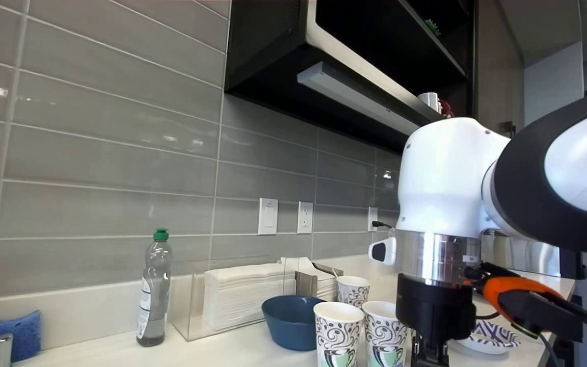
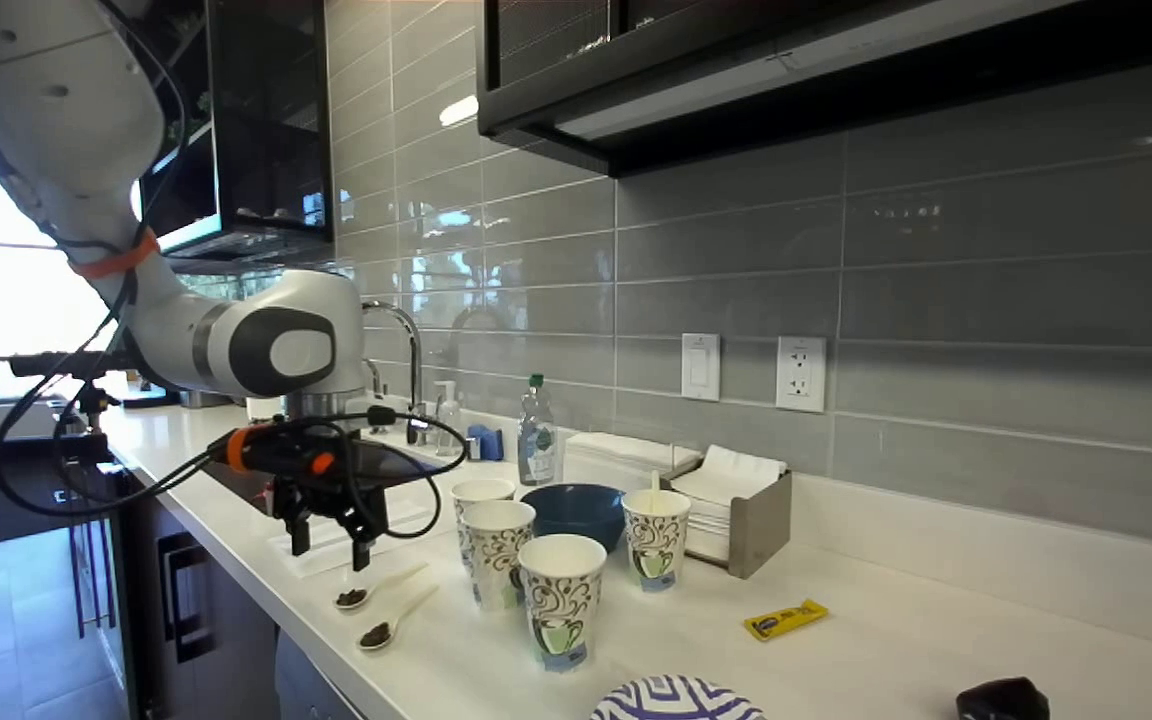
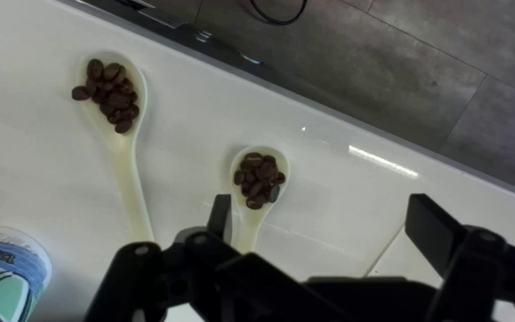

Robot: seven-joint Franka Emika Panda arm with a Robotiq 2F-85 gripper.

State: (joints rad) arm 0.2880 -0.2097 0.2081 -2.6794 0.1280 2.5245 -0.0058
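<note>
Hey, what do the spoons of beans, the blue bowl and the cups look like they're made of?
Spoons: probably plastic, possibly ceramic; smooth, evenly cream-coloured, no grain.
Bowl: maybe plastic or ceramic; its smooth, uniform blue leaves that open.
Cups: likely paper, fairly matte; printed swirls on tapered walls, plain white inside.

I've got a white counter [image 2: 886, 665] right below the pincer [image 2: 330, 552], grey floor [image 3: 418, 89] lower, out past the counter. Glossy grey tile wall [image 2: 986, 320] across the counter from it, power outlet [image 2: 801, 374] included. Dark cabinets [image 2: 551, 50] hang higher than it. Bright window [image 2: 16, 285] well beyond it, light reflections [image 2: 459, 110] on the wall.
</note>
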